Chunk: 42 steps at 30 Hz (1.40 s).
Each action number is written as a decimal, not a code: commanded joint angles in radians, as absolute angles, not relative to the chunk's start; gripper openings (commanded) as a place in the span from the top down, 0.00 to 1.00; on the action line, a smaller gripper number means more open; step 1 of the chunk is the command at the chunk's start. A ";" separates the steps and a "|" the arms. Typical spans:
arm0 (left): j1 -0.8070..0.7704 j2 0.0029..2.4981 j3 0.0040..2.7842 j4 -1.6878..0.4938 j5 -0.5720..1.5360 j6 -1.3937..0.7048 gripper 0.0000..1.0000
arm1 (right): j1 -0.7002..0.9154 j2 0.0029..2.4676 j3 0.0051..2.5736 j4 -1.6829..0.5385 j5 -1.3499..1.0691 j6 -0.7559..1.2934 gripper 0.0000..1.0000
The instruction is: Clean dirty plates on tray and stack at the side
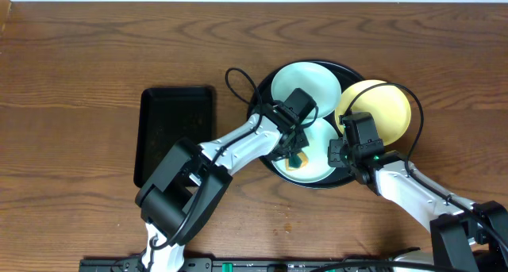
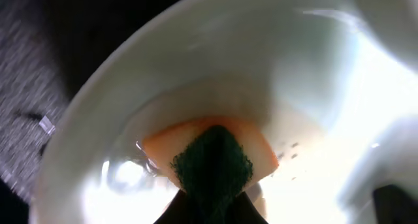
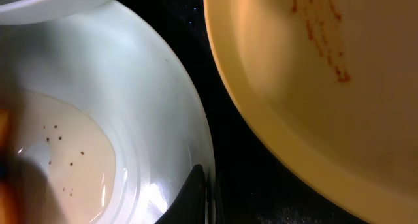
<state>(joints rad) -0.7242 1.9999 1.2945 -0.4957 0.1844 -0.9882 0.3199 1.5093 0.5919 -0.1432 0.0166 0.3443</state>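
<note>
Table: we see a brown wooden table top (image 1: pixel 79 82) with darker grain streaks.
Round tray: we read the large round glossy tray (image 1: pixel 259 93) as black.
Upper plate: the small round upper plate (image 1: pixel 313 82) looks plain pale blue-white to us.
Lower plate: we find the small round lower plate (image 3: pixel 150 106) pale blue-white, with a cream patch dotted by dark specks.
Third plate: we see the small round pale yellow plate (image 3: pixel 294 87) marked with reddish-brown streaks.
Sponge: we make out a wedge-shaped sponge (image 2: pixel 212 155), orange with a dark green scouring face.
Side tray: the smaller rectangular tray (image 1: pixel 176 133) is black to our eyes, with faint brownish flecks.
</note>
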 commanded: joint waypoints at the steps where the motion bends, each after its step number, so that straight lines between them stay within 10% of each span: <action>1: -0.682 2.054 1.266 -0.469 0.130 -0.932 0.92 | 0.324 1.524 0.582 -0.157 -0.005 0.336 0.98; 19: -0.574 1.684 1.290 -0.534 0.411 -0.785 0.92 | 0.324 1.524 0.582 -0.161 -0.005 0.336 0.92; 31: -0.346 1.530 1.263 -0.946 -0.138 -0.511 0.92 | 0.324 1.525 0.582 -0.160 -0.028 0.336 0.95; 42: -0.144 1.671 1.207 -0.875 -0.178 -0.418 0.92 | 0.324 1.525 0.582 -0.162 -0.028 0.336 0.99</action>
